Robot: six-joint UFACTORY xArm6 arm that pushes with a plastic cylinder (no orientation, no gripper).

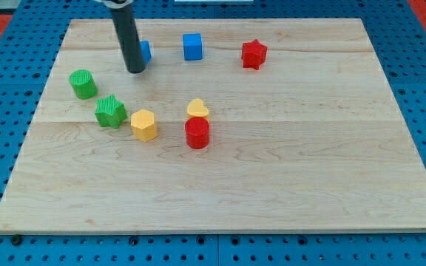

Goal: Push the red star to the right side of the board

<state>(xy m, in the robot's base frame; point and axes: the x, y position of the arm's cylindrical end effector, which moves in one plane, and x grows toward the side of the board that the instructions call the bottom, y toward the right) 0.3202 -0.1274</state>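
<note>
- My tip (134, 71), the only end effector here, is a plain dark rod end with nothing to open or close; it holds nothing and rests on the surface (287, 162) near the view's top left.
- My tip sits just in front of a blue block (145, 51), which the rod partly hides, so I cannot tell that block's shape or whether the 2 touch.
- Nearest the view's bottom, a red cylinder (197, 133) stands left of centre, with a yellow heart (197, 109) touching it from behind.
- A yellow hexagon block (144, 124) lies just left of that pair, apart from both.
- A green star (110, 111) sits just beside the hexagon on its left, and a green cylinder (83, 83) stands near it, further left and further up.
- Further back, a blue cube (192, 46) stands near the top edge, right of my tip and well apart from it.
- The red star (254, 54) lies near the top edge, a little right of the board's middle, beside the blue cube but apart from it, and well clear of my tip.
- The surface is a pale wooden board of joined planks, lying on a blue perforated base (6, 89); a strip of red shows at the top corners.
- The rod comes down from the view's top edge, nearly upright with a slight lean to the right toward its end.
</note>
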